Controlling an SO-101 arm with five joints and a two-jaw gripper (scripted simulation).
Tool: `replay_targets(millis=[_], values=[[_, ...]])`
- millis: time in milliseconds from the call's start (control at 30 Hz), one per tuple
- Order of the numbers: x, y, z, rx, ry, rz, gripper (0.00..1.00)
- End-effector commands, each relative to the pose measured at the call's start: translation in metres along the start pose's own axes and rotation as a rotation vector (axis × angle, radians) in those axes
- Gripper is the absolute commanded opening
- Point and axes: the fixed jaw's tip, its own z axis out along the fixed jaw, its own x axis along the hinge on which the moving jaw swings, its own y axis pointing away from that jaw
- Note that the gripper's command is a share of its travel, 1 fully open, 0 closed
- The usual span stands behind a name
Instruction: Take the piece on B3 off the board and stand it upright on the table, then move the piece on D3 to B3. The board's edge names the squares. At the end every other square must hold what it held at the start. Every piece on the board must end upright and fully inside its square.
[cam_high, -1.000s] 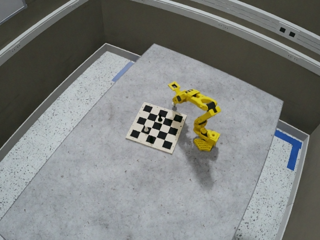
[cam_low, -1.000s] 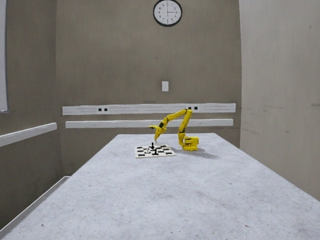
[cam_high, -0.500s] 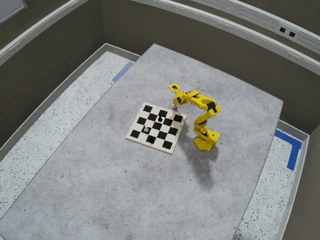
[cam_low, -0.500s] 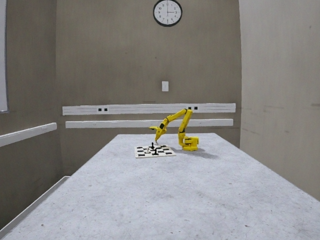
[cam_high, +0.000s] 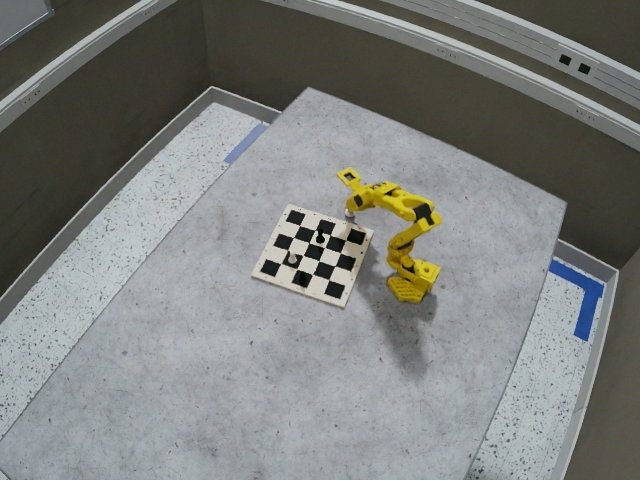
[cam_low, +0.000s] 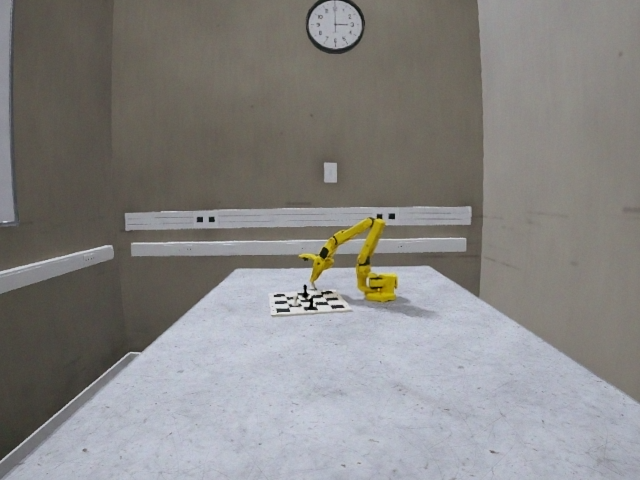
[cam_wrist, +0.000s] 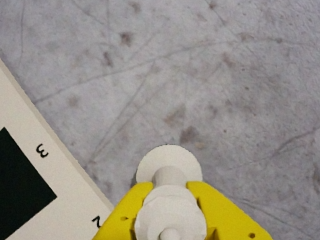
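Observation:
My gripper (cam_high: 350, 209) (cam_low: 313, 283) (cam_wrist: 170, 195) is shut on a white chess piece (cam_wrist: 169, 162) (cam_high: 349, 212), held upright. The piece hangs low over the grey table, just off the chessboard's (cam_high: 359, 258) (cam_low: 310, 313) (cam_wrist: 20, 115) edge beside the labels 2 and 3. I cannot tell whether its base touches the table. On the board stand a black piece (cam_high: 320, 237) (cam_low: 305, 290), a small white piece (cam_high: 292, 258) (cam_low: 294, 298) and another black piece (cam_high: 301, 279) (cam_low: 310, 304), all upright.
The arm's yellow base (cam_high: 413, 281) (cam_low: 379, 286) stands on the table right of the board. The grey table top (cam_high: 206, 361) has a speckled floor and low walls around it.

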Motion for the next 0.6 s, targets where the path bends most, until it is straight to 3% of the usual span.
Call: replay_targets(millis=[0,567], values=[[-0.0025,0.0026,-0.002,-0.007,-0.006,-0.016,0.0],[-0.0084,0.0025,-0.0042,-0.007,-0.007,-0.015,0.0]])
